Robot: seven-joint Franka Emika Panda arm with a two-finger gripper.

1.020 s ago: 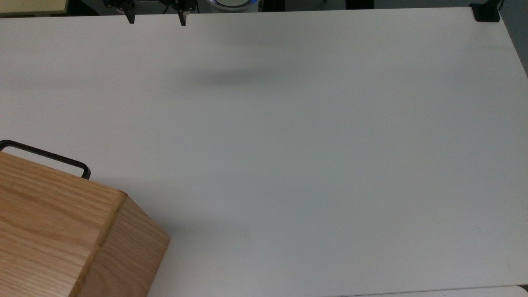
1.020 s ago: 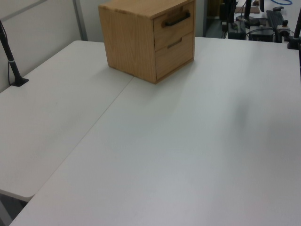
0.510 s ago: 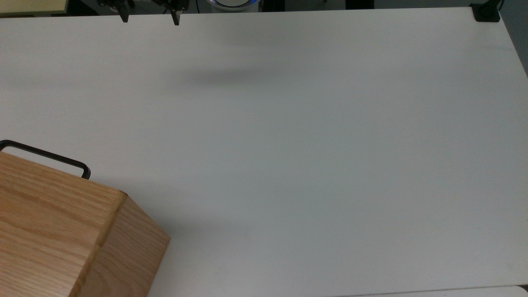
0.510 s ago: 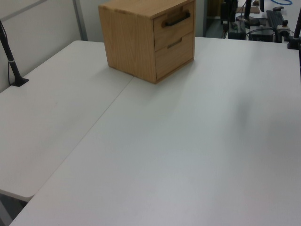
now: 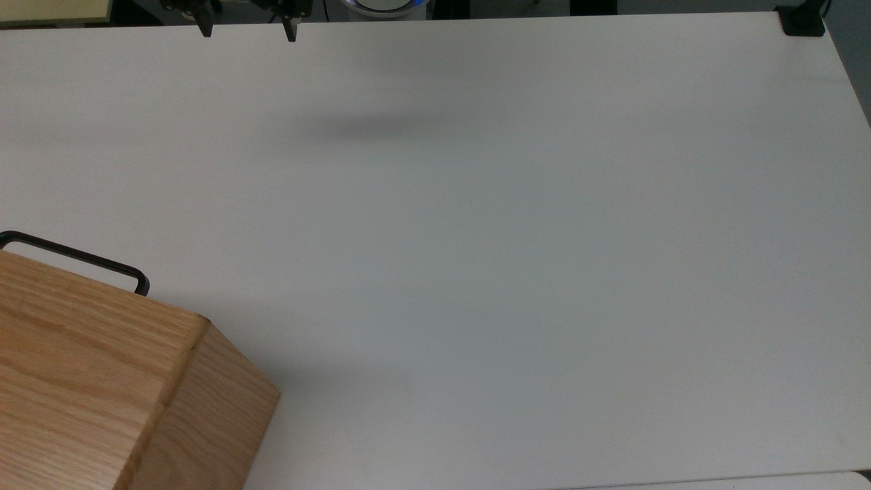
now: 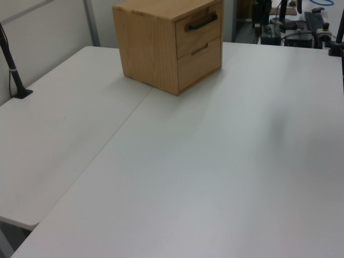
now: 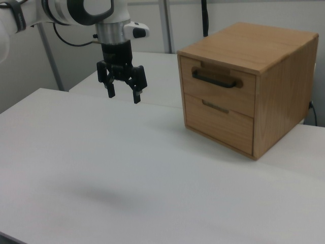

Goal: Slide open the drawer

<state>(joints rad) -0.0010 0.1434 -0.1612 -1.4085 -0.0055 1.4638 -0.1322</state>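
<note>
An oak cabinet stands on the white table. Its upper drawer is shut flush, with a black bar handle across its front. In the left view the drawer and its handle face right. The top view shows the handle jutting past the cabinet top at lower left. My gripper hangs open above the table, well off to the right view's left of the cabinet, holding nothing. In the top view the gripper sits at the upper edge.
A second drawer with a small slot pull sits below the first one. A black clamp sits at the top view's upper right corner. A black post stands at the left view's left. A seam joins two tabletops.
A second ago my gripper shifted slightly towards the top view's left. It has held still since. The drawer has not moved.
</note>
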